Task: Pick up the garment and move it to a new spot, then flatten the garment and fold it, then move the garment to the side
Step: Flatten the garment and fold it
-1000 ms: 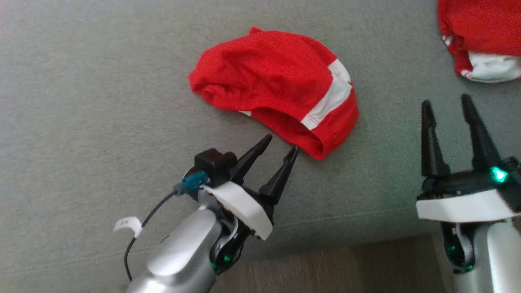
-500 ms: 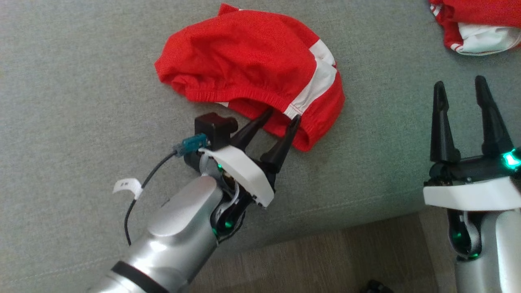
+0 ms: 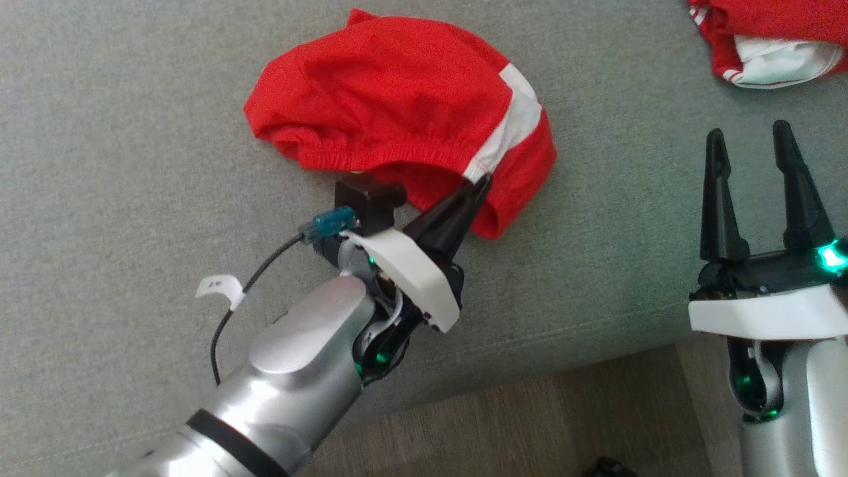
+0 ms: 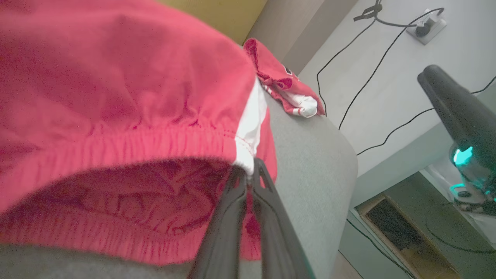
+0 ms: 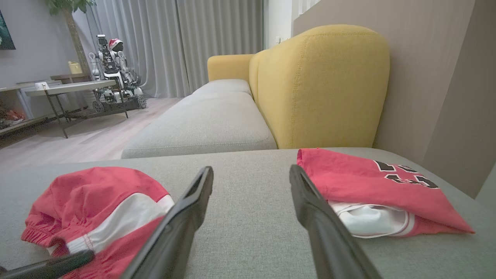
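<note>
Garment (image 3: 397, 99) check-in from us: it's the red shorts with the white side stripe, lying in a rumpled dome around the middle of the grey cushion (image 3: 132, 132). The elastic waistband faces the cushion's near edge.

We've got the left fingers (image 3: 457, 212) pinched together on that waistband, right where the white stripe meets the hem. In the left wrist view the two dark fingers (image 4: 228, 224) meet at the tips with the stitched white edge caught between them. The band lifts a little off the cushion there, so we can see into the red inside of the shorts.

The left arm (image 3: 298, 384) comes in slanted over the cushion's near edge. Its silver forearm sits low, and the wrist with the white cuff tilts up toward the middle of the cushion. A small black camera block and a blue-plugged cable sit on top of the wrist.

The right fingers (image 3: 717, 199) stand spread wide apart with nothing between them. They're over the right part of the cushion, pointing at its far edge, with a green light glowing at the base. From the right wrist view they (image 5: 186, 209) run low along the cushion surface; we can't tell if they touch it.

A second red jersey (image 3: 782, 16) with white trim lies folded at the cushion's far right corner. A strip of wood floor (image 3: 530, 424) shows below the cushion's near edge.
</note>
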